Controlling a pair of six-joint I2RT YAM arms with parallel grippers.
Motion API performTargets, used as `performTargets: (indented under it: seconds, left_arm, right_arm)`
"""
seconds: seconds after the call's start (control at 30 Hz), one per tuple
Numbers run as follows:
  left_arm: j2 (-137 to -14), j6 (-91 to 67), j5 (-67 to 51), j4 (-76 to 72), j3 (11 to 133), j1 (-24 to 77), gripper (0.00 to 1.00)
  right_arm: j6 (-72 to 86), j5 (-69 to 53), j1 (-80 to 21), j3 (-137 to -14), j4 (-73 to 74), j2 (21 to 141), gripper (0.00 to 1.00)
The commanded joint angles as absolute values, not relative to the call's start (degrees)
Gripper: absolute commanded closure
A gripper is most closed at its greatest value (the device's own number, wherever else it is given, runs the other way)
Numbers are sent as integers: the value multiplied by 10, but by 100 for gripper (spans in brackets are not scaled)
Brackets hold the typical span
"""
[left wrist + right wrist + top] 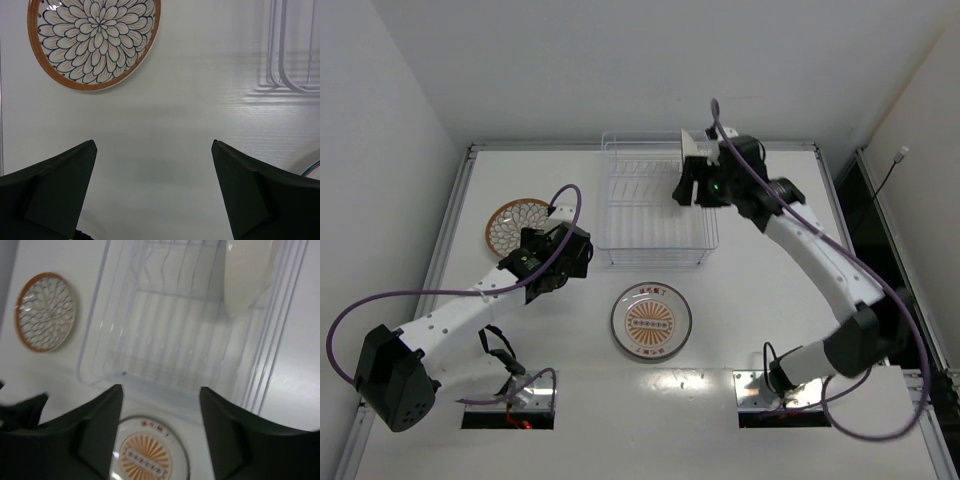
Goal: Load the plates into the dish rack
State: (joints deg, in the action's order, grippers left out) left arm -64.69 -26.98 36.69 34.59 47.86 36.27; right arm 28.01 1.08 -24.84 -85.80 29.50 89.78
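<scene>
Left tool, jaws apart, hangs between petal plate and dish rack.

The fixed overhead camera looks down from high behind the near edge across the whole bench. The left wrist camera hangs low, facing straight down past the left hand; the right wrist camera sits higher, tilted over the dish rack. All three views share the petal-patterned plate and the rack.
</scene>
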Motion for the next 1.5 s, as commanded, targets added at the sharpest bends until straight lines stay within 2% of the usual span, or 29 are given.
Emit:
performTargets:
  seconds: [0.0,0.03,0.07,0.3,0.5,0.63,0.83,1.0,1.13,1.33,1.47]
  left_arm:
    - [-632,-265,367,337,490,357,0]
    - [-632,-265,367,337,490,357,0]
    - [-632,-265,367,331,490,357,0]
    - [-632,-265,362,330,490,357,0]
    - [-627,-265,362,330,490,362,0]
    - [-621,-265,367,330,490,362,0]
    - [-621,-265,373,330,490,362,0]
    - [-621,-265,373,330,490,362,0]
    - [-621,-265,373,330,490,362,0]
    - [-621,-265,379,330,490,362,0]
    - [-621,-265,379,330,490,362,0]
  right_arm:
    - [347,-103,-240,-724,257,755,35]
    - [355,-118,-240,-664,257,725,33]
    - [366,-126,-240,-641,264,670,32]
    - [447,-192,-240,-485,348,498,27]
    - [562,-262,-240,-332,320,431,29]
    - [579,-274,-234,-267,295,418,30]
    - [602,-306,-212,-196,224,497,30]
    - [608,-312,-195,-190,176,557,32]
    - [586,-312,-195,-216,157,626,39]
    - [538,-335,-190,-272,147,766,40]
    - [491,-349,-190,-313,153,836,46]
